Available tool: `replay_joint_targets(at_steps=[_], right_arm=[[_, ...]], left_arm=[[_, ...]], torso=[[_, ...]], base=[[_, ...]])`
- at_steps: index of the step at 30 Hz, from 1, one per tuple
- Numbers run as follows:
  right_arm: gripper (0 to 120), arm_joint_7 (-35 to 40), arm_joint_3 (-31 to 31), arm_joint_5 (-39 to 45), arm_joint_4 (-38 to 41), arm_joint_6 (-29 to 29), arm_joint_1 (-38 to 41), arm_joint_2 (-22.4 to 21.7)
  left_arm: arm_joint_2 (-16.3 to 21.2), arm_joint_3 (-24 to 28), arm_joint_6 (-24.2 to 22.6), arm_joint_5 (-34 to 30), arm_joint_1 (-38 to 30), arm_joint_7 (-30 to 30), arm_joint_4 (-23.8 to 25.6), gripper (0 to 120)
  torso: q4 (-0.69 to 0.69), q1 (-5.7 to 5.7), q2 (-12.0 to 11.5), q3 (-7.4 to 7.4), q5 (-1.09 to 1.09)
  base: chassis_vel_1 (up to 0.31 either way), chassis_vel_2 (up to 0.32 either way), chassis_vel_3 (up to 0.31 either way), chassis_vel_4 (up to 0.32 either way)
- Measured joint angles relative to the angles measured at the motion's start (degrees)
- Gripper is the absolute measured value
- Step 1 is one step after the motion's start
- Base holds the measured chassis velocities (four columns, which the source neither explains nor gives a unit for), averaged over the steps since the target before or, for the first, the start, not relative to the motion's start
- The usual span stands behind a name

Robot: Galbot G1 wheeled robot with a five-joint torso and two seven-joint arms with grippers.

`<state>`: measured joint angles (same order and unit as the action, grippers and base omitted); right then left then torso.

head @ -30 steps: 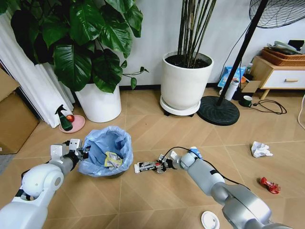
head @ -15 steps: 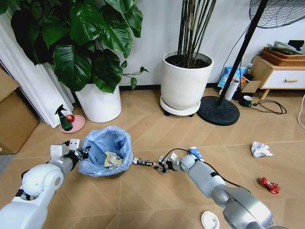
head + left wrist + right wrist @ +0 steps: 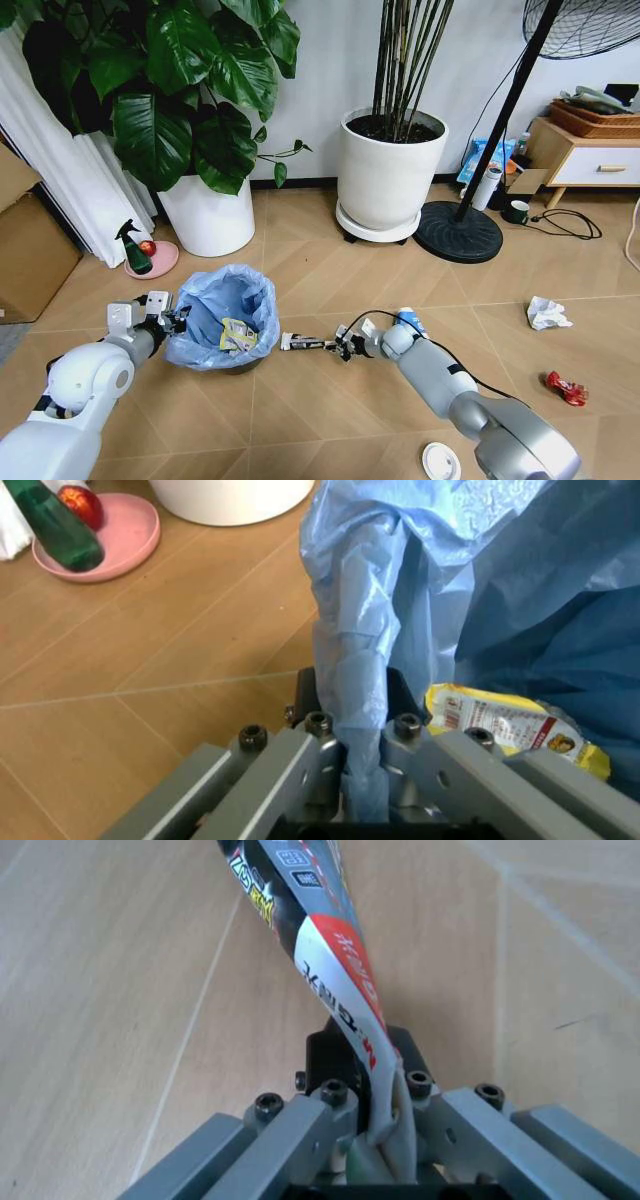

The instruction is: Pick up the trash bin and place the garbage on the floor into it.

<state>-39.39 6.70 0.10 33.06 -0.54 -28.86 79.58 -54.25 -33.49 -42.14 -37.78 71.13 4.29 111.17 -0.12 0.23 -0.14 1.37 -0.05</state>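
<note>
The trash bin (image 3: 222, 318), black with a crinkled light blue liner (image 3: 400, 592), stands on the floor at the left. My left gripper (image 3: 176, 319) (image 3: 362, 769) is shut on its rim and liner. A yellow packet (image 3: 237, 333) (image 3: 512, 724) lies inside. My right gripper (image 3: 342, 347) (image 3: 385, 1119) is shut on a flat red, white and silver packet (image 3: 305, 343) (image 3: 335, 960), held just above the floor with its free end close to the bin's right side. More garbage lies on the floor: a crumpled white paper wad (image 3: 547, 313), a red packet (image 3: 566, 388), a white lid (image 3: 441, 461) and a blue-white wrapper (image 3: 409, 320).
Two white plant pots (image 3: 208, 218) (image 3: 390, 180) stand behind the bin. A fan base (image 3: 458, 233) and wooden cabinet (image 3: 590, 160) are at the back right. A pink dish (image 3: 152, 262) with a green spray bottle (image 3: 52, 521) and a cardboard box (image 3: 30, 255) sit at the left.
My right gripper has gone from open to shut, closing on the packet beside the bin. The left arm and bin have not moved.
</note>
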Motion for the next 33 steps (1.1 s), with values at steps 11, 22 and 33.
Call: replay_joint_targets(at_steps=[11,22,33], right_arm=[[0,2.64,-2.69,5.55,11.02,4.38,-3.27,-5.13],[0,9.18,-11.23,13.86,25.37,7.31,-7.32,-8.93],[0,14.23,-13.00,28.92,42.60,8.91,-6.74,-8.30]], left_arm=[[-0.06,-0.15,0.00,0.06,-0.20,-0.11,-0.52,0],[0.00,0.43,0.00,0.44,0.12,-0.47,-0.76,0],[0.86,2.60,0.00,0.16,-0.81,-0.58,-1.82,0]], torso=[[0.00,0.01,0.00,0.00,0.01],[-0.01,0.01,0.00,0.00,0.01],[0.00,0.01,0.00,0.00,0.00]], base=[[0.000,0.000,0.000,0.000],[0.000,0.000,0.000,0.000],[0.000,0.000,0.000,0.000]])
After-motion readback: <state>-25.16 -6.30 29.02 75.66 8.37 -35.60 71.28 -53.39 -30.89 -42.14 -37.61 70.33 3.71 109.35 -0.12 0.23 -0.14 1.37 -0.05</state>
